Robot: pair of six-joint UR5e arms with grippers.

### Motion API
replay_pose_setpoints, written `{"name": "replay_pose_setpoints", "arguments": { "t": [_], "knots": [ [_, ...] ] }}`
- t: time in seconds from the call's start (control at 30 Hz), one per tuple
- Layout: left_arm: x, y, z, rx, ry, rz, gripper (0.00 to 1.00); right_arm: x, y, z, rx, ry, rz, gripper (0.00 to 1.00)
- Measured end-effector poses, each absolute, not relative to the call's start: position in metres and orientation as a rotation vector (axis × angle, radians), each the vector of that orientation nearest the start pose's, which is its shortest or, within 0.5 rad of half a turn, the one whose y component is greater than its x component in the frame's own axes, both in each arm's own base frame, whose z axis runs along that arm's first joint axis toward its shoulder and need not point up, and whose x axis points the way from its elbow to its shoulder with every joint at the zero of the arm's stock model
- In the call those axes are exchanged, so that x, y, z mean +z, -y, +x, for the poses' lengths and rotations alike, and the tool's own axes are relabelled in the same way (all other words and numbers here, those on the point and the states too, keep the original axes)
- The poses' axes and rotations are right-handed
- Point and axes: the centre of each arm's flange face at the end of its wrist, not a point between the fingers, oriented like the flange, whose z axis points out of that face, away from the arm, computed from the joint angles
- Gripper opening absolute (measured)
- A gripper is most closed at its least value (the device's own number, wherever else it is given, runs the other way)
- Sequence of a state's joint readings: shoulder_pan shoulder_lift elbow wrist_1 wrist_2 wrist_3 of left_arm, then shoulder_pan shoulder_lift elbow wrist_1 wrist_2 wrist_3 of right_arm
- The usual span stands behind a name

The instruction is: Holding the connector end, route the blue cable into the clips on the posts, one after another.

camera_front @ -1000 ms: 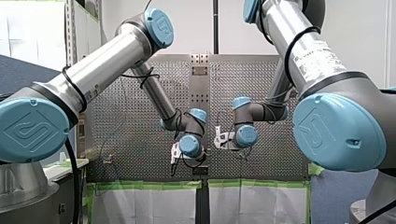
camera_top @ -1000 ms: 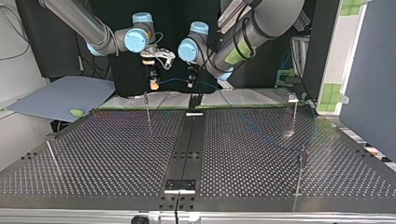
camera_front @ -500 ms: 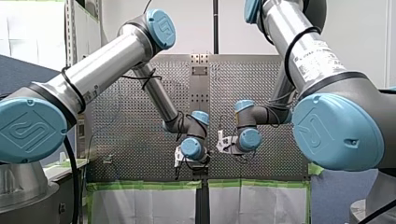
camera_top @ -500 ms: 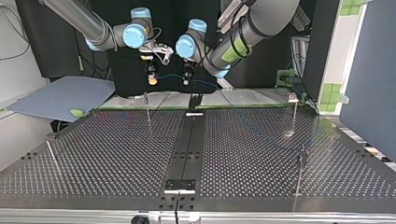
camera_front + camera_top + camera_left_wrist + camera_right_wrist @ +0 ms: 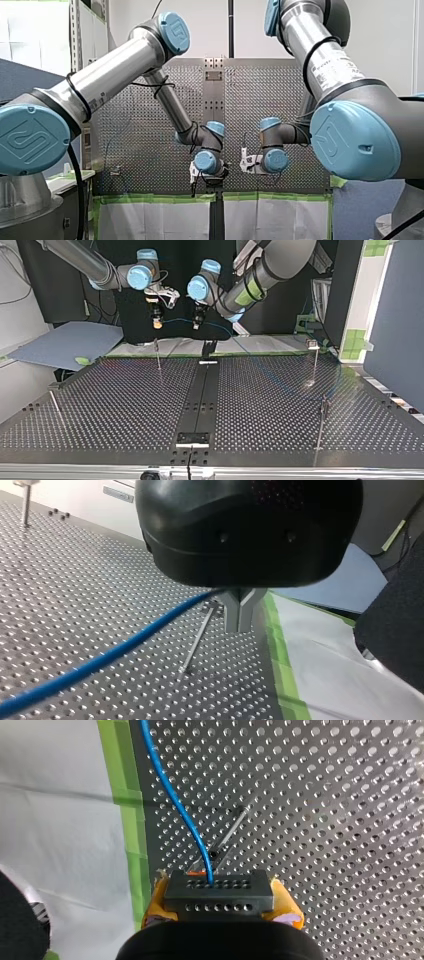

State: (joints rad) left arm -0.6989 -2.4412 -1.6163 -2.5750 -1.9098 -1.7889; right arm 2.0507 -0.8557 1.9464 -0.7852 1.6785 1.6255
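The blue cable (image 5: 177, 320) hangs between my two grippers above the table's far edge in the top view, then trails off across the perforated table (image 5: 280, 390). My right gripper (image 5: 220, 901) has yellow pads and is shut on the black connector (image 5: 218, 887), where the cable (image 5: 175, 805) ends. My left gripper (image 5: 240, 622) is shut on the cable (image 5: 100, 660) a short way along it. In the top view my right gripper (image 5: 157, 323) hovers above a thin post (image 5: 157, 354) and my left gripper (image 5: 197, 323) is beside it. That post (image 5: 231, 836) lies below the connector.
Further posts stand at the top view's right (image 5: 315, 360), front right (image 5: 322, 425) and front left (image 5: 55, 407). A black strip (image 5: 200, 400) runs down the table's middle. Green tape (image 5: 131, 820) and white sheeting border the table edge under the grippers.
Both grippers have moved together toward the top view's left and a little upward, carrying connector and cable. In the front view both wrists have shifted right and lower.
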Motion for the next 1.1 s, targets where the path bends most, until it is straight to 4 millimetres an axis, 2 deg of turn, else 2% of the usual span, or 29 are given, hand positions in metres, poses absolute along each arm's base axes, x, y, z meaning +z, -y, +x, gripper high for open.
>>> {"name": "replay_pose_setpoints", "arguments": {
  "t": [0.13, 0.33, 0.47, 0.57, 0.7, 0.83, 1.1],
  "knots": [
    [-0.011, 0.482, 0.408, -0.301, -1.902, 0.242, 0.00, 0.011, 0.416, 0.349, 1.315, 1.208, 1.689, 0.00],
    [-0.029, 0.505, 0.398, -0.307, -1.900, 0.249, 0.00, 0.013, 0.430, 0.345, 1.382, 1.201, 1.643, 0.00],
    [-0.040, 0.520, 0.396, -0.322, -1.874, 0.218, 0.00, 0.004, 0.437, 0.337, 1.387, 1.197, 1.629, 0.00],
    [-0.041, 0.530, 0.399, -0.330, -1.846, 0.195, 0.02, -0.007, 0.442, 0.328, 1.373, 1.206, 1.633, 0.00],
    [-0.033, 0.544, 0.405, -0.348, -1.800, 0.162, 0.02, -0.022, 0.446, 0.314, 1.344, 1.224, 1.659, 0.00],
    [-0.026, 0.557, 0.411, -0.375, -1.754, 0.128, 0.02, -0.026, 0.453, 0.301, 1.325, 1.228, 1.681, 0.00],
    [-0.051, 0.578, 0.408, -0.382, -1.759, 0.132, 0.02, -0.027, 0.463, 0.287, 1.320, 1.228, 1.678, 0.00]
  ]
}}
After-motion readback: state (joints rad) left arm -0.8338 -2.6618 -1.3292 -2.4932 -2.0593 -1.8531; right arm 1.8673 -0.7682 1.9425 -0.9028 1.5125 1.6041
